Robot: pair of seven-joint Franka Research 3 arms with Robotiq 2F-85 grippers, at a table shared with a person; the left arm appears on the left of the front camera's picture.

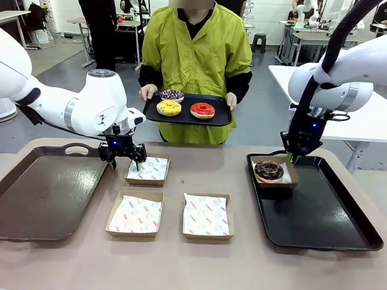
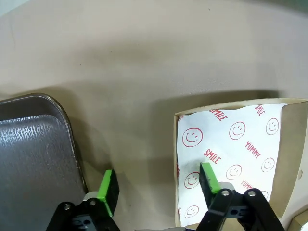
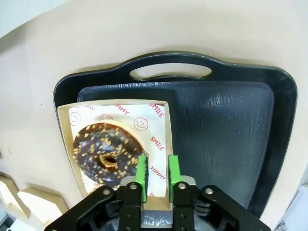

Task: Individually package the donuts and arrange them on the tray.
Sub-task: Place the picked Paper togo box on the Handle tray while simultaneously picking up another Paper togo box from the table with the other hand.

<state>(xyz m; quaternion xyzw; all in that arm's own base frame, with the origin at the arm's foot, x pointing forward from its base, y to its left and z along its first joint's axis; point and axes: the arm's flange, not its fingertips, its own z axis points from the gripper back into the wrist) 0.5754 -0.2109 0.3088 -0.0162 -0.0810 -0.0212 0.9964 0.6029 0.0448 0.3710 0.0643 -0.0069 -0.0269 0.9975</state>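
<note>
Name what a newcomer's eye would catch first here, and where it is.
Across the table, a person holds a black serving tray with a yellow donut, a red donut and a sprinkled donut. On the robot's right, a chocolate donut sits in a box on a dark tray, the right gripper astride its wall. The left gripper hangs open over an empty paper-lined box.

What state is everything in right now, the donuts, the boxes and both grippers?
Chocolate donut: boxed, on the black tray.
Red donut, yellow donut, sprinkled donut: unboxed, on the person's held tray.
Table boxes: paper-lined, unfilled.
Left gripper: jaws open, straddling a box wall.
Right gripper: jaws slightly open around a wall of the donut box.
</note>
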